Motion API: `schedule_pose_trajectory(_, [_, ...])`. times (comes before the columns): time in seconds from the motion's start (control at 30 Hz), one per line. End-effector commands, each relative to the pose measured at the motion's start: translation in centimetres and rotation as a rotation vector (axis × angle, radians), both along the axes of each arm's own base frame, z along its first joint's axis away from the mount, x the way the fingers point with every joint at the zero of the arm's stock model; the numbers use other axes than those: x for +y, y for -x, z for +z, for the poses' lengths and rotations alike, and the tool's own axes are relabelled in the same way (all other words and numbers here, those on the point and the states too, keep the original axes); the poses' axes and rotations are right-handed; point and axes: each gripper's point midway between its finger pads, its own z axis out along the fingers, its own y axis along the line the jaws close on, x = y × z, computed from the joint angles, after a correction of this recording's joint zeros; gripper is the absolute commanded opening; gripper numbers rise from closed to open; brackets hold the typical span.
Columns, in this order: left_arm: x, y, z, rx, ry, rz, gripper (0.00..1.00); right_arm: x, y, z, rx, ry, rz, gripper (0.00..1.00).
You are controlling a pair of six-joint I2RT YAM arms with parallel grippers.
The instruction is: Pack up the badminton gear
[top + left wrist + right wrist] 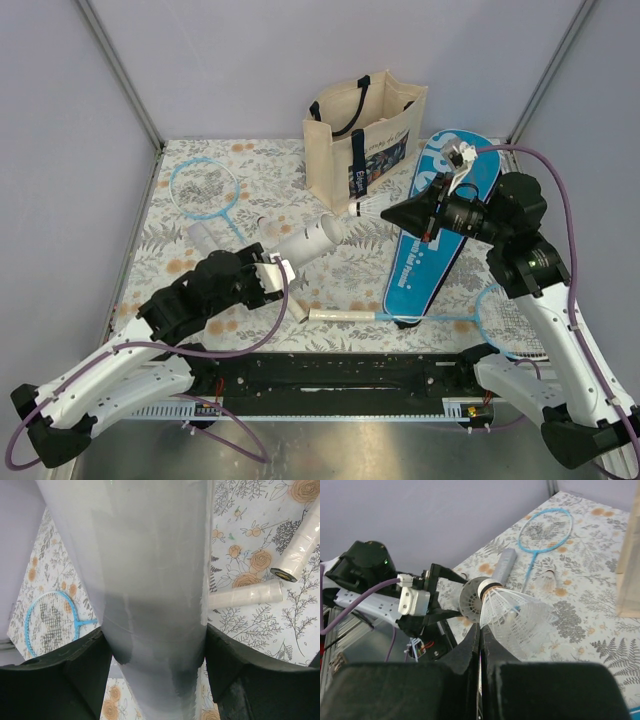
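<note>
My left gripper (272, 274) (155, 647) is shut on the long white tube (308, 242) (150, 570), one finger pressed to each side, and holds it tilted above the table. Its open mouth (470, 601) faces my right gripper (390, 215) (480, 630), which is shut on the skirt of a white shuttlecock (369, 207) (517, 617). The cork end is close to the mouth. The blue case (440, 225) lies under the right arm. One light-blue racket (205, 190) (545, 529) (50, 622) lies at the far left. The other racket (512, 322) lies near right, its white handle (340, 315) (245, 596) pointing left.
The cream tote bag (365, 130) with navy straps stands upright at the back, next to the case. A pale grey box and a loose shuttlecock (549, 580) lie by the far racket's shaft. Walls close the table's left, back and right.
</note>
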Motion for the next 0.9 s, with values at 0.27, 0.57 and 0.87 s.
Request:
schedule_pose_trajectory(0.27, [-2.5,0.1,5.5,-0.108,0.088,-0.133,0.47,3.7,3.9,-0.4,0.006,-0.009,0.247,0.00])
schedule_pose_trajectory(0.57, [-3.3,0.4,5.7,-0.121,0.067,-0.203,0.47,7.8,4.7,-1.5,0.032,0.017,0.375,0.00])
schedule_pose_trajectory(0.87, [-3.3,0.4,6.1,-0.139,0.081,-0.206,0.47,10.3,3.7,-2.9,0.074,0.015,0.396,0.00])
